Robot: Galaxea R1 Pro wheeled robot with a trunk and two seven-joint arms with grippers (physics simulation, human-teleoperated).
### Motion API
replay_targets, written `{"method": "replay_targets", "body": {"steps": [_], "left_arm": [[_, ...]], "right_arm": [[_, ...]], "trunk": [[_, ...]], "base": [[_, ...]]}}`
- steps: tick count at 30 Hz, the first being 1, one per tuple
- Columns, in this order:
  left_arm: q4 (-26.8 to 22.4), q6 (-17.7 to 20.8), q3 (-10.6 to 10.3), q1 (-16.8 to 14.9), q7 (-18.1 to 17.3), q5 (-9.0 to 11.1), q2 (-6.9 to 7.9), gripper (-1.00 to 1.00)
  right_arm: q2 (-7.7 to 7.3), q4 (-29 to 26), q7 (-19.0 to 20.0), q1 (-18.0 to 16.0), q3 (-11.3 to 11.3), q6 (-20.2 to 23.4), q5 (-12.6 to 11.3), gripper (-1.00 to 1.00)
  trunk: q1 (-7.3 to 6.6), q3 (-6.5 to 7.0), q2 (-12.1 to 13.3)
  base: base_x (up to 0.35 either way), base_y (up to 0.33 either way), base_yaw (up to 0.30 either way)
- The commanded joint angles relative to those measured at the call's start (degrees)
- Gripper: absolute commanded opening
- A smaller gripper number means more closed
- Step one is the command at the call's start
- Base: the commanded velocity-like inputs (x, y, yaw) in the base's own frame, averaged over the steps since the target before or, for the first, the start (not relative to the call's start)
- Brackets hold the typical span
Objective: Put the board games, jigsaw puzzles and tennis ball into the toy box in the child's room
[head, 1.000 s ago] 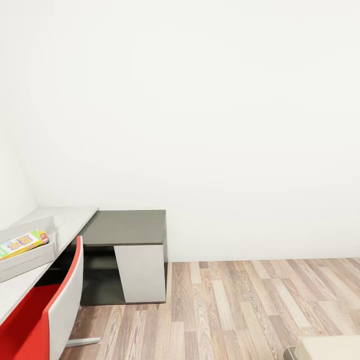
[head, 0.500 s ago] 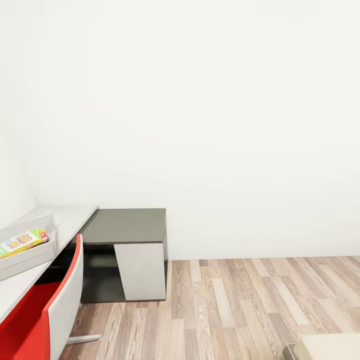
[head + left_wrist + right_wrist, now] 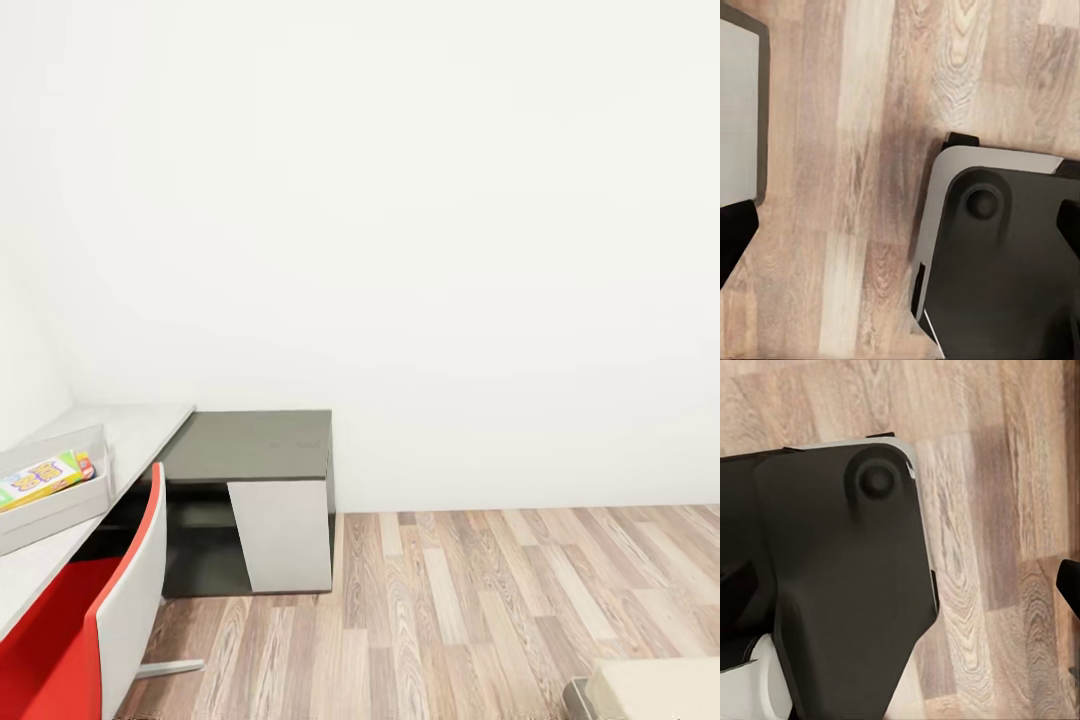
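Your robot faces a bare white wall (image 3: 400, 200) in the child's room, wood-plank floor (image 3: 480, 610) spreading below. The pale table (image 3: 130, 435) runs along the head view's left edge, butted against a lower dark-grey cabinet (image 3: 250, 445) with a slanted pale door panel. A red-and-grey chair (image 3: 110, 610) sits tucked at the table. A beige bed corner (image 3: 655, 688) pokes in at lower right. On the table, the toy box (image 3: 55, 505) holds a colourful board game (image 3: 40, 478) lying flat — well away from both grippers. Both wrist cameras look down on your robot's dark base (image 3: 1005, 262) over the planks. Dark fingertips edge each wrist view; you cannot tell whether either gripper is apart or together.
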Motion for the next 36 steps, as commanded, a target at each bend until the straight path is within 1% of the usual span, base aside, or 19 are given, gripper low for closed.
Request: {"method": "replay_targets", "body": {"steps": [1,3,7,15,25,29,30,33,34,36], "left_arm": [[0.1,-0.4,-0.4,0.1,0.7,0.4,-0.02,1.00],[0.1,-0.9,-0.4,0.5,2.3,0.1,-0.01,1.00],[0.1,-1.3,-0.4,1.4,3.4,0.0,0.02,1.00],[0.1,-1.4,-0.4,2.3,4.0,-0.1,-0.03,1.00],[0.2,-1.3,-0.4,2.4,4.2,-0.1,-0.41,1.00],[0.2,-1.2,-0.4,2.4,4.9,-0.1,-1.02,1.00],[0.2,-1.1,-0.4,2.4,5.6,0.0,-1.50,1.00],[0.2,-1.1,-0.4,2.4,7.0,0.0,-2.05,1.00],[0.2,-1.1,-0.4,2.4,8.2,0.0,-2.34,1.00],[0.2,-1.1,-0.4,2.4,8.7,0.0,-2.48,1.00]], "right_arm": [[-0.04,-0.1,-0.3,0.0,0.5,-0.1,-0.5,1.00],[-0.18,-0.1,-0.4,0.1,0.5,-0.1,-0.5,1.00],[-0.39,0.0,-0.5,0.0,0.5,-0.1,-0.6,1.00],[-0.53,0.0,-0.6,-0.1,0.5,-0.2,-0.6,1.00],[-0.58,-0.1,-0.7,-0.2,0.5,-0.2,-0.6,1.00],[-0.47,-0.1,-0.7,-0.2,0.5,-0.2,-0.6,1.00],[-0.45,-0.1,-0.7,-0.2,0.5,-0.3,-0.6,1.00],[-0.39,-0.1,-0.7,-0.2,0.5,-0.3,-0.6,1.00],[-0.28,-0.1,-0.7,-0.2,0.6,-0.2,-0.6,1.00],[-0.16,-0.1,-0.8,-0.2,0.6,-0.2,-0.6,1.00]], "trunk": [[0.03,-0.21,-0.1],[0.03,-0.40,-0.1],[0.03,-0.78,-0.1],[0.03,-1.53,-0.1],[0.03,-2.34,-0.1],[0.03,-2.42,-0.1],[0.03,-2.43,-0.1],[0.03,-2.45,-0.1],[0.03,-2.45,-0.1],[0.03,-2.45,-0.1]], "base": [[0.000,0.000,0.000],[0.000,0.000,0.000],[0.000,0.000,0.000],[0.000,0.000,0.000],[0.000,0.000,0.000],[0.000,0.000,0.000],[0.000,0.000,0.000],[0.000,0.000,0.000],[0.000,0.000,0.000],[0.000,0.000,0.000]]}}
